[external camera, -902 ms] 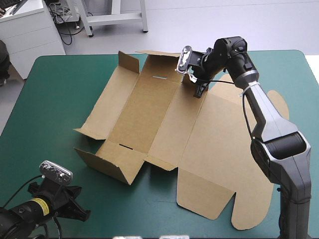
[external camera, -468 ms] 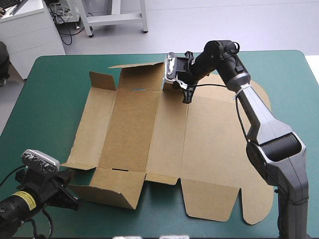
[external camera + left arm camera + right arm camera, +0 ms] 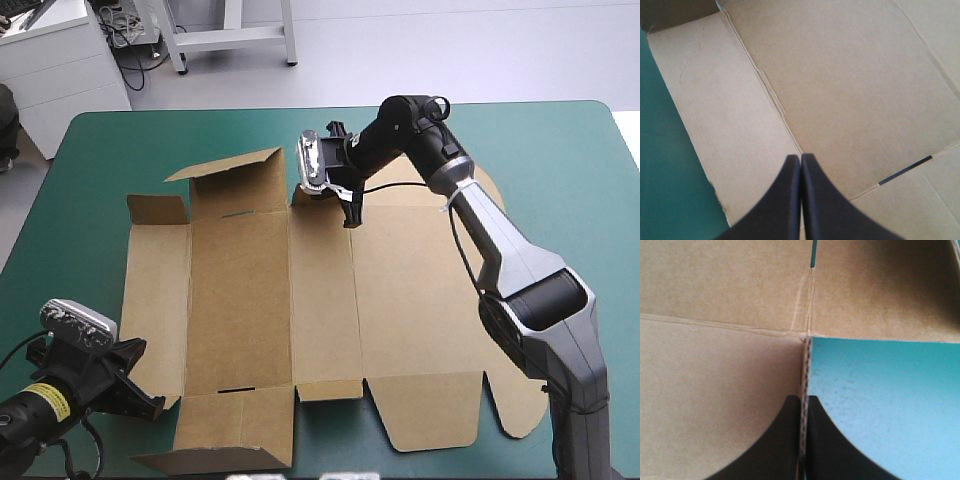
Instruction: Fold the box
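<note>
The brown box [image 3: 260, 300] lies as an opened sheet across the middle of the teal-green cover [image 3: 580, 200]. A far flap [image 3: 235, 175] and a near-left flap [image 3: 215, 440] stand partly raised. My right gripper [image 3: 345, 205] is at the sheet's far edge, shut on the box. In the right wrist view the board's edge [image 3: 804, 385] runs between the fingers of that gripper [image 3: 804, 407], with cover [image 3: 880, 390] on one side. My left gripper [image 3: 140, 400] is at the near-left corner, shut. In its own view this gripper [image 3: 800, 162] points over a crease of the box [image 3: 840, 90], holding nothing.
The sheet's near flaps [image 3: 430, 420] reach close to the table's front edge. Its rounded lid tabs [image 3: 515, 410] lie under the right arm. A white cabinet [image 3: 60, 70] stands beyond the table's far-left corner.
The right gripper has swung the box leftward and turned it, from lying diagonal to square with the table. The left gripper has risen slightly.
</note>
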Robot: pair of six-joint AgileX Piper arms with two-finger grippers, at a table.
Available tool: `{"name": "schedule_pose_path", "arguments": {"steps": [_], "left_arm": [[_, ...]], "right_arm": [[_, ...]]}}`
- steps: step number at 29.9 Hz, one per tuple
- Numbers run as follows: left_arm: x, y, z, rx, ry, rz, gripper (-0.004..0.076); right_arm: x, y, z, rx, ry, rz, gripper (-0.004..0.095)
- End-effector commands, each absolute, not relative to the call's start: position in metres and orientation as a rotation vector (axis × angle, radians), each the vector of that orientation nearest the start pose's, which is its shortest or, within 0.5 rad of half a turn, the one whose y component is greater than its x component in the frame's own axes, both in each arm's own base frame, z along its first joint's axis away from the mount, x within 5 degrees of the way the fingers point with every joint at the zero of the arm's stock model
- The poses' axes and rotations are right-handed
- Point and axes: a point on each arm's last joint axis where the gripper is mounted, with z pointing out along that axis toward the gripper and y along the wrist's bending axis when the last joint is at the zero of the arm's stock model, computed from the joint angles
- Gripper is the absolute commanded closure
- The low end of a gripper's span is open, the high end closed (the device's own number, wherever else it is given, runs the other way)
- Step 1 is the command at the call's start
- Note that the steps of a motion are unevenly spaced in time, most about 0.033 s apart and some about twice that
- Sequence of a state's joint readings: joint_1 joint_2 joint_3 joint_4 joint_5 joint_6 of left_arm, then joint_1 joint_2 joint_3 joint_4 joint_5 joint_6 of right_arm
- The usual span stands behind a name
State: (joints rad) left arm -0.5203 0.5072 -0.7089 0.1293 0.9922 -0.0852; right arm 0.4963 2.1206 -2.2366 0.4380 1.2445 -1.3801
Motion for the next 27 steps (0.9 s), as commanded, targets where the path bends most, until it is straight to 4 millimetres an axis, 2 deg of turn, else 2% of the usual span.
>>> {"name": "schedule_pose_path", "arguments": {"steps": [1,4,7,10,12,13,16,19,25,27], "left_arm": [[0.074,-0.030,0.341,0.504,2.132,-0.162,0.0756],[0.074,-0.030,0.341,0.504,2.132,-0.160,0.0756],[0.074,-0.030,0.341,0.504,2.132,-0.160,0.0756],[0.074,-0.030,0.341,0.504,2.134,-0.160,0.0756],[0.073,-0.030,0.341,0.504,2.137,-0.166,0.0756],[0.073,-0.030,0.341,0.504,2.137,-0.166,0.0756],[0.073,-0.030,0.341,0.504,2.136,-0.167,0.0756],[0.073,-0.030,0.341,0.504,2.136,-0.167,0.0756],[0.074,-0.030,0.341,0.504,2.133,-0.163,0.0756],[0.074,-0.030,0.341,0.504,2.133,-0.163,0.0756]], "right_arm": [[0.382,0.250,0.377,-1.908,1.409,0.210,0.0914],[0.383,0.250,0.375,-1.891,1.447,0.218,0.0805],[0.386,0.248,0.374,-1.859,1.504,0.186,0.0596],[0.391,0.244,0.373,-1.758,1.637,0.165,0.0374],[0.392,0.241,0.373,-1.682,1.749,0.157,0.0294],[0.392,0.239,0.373,-1.660,1.788,0.150,0.0290],[0.389,0.232,0.374,-1.619,1.898,0.124,0.0344],[0.387,0.223,0.383,-1.453,2.027,0.087,0.0493],[0.381,0.202,0.408,-1.126,2.175,-0.016,0.0922],[0.378,0.195,0.417,-1.037,2.194,-0.041,0.0928]]}}
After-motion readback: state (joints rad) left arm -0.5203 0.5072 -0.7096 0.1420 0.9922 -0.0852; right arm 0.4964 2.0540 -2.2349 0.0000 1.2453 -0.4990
